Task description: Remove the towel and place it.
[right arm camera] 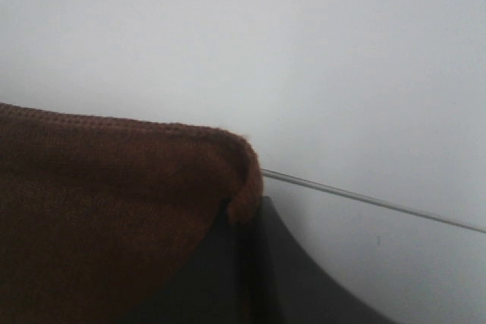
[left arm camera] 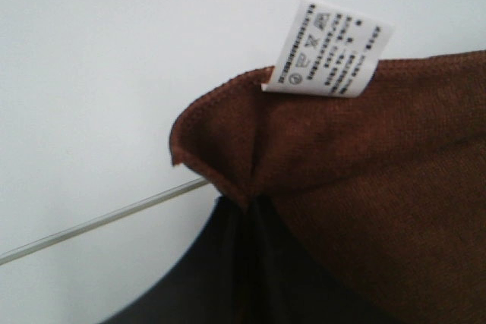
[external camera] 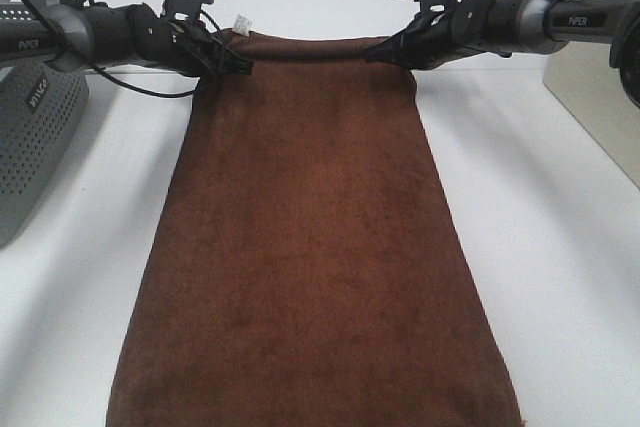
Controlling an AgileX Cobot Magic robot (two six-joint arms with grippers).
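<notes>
The dark brown towel [external camera: 310,237] hangs stretched lengthwise over the white table, its near end running out of the frame's bottom. My left gripper [external camera: 238,64] is shut on its far left corner, beside the small white tag [external camera: 243,23]. My right gripper [external camera: 378,51] is shut on the far right corner. In the left wrist view the tag [left arm camera: 328,51] stands up from the pinched towel corner [left arm camera: 228,157]. In the right wrist view the other towel corner [right arm camera: 152,187] folds over the dark closed fingers [right arm camera: 228,278].
The grey perforated basket [external camera: 30,142] stands at the left edge of the white table [external camera: 540,227]. A beige box [external camera: 600,97] stands at the right edge. A white wall rises behind the table's far edge.
</notes>
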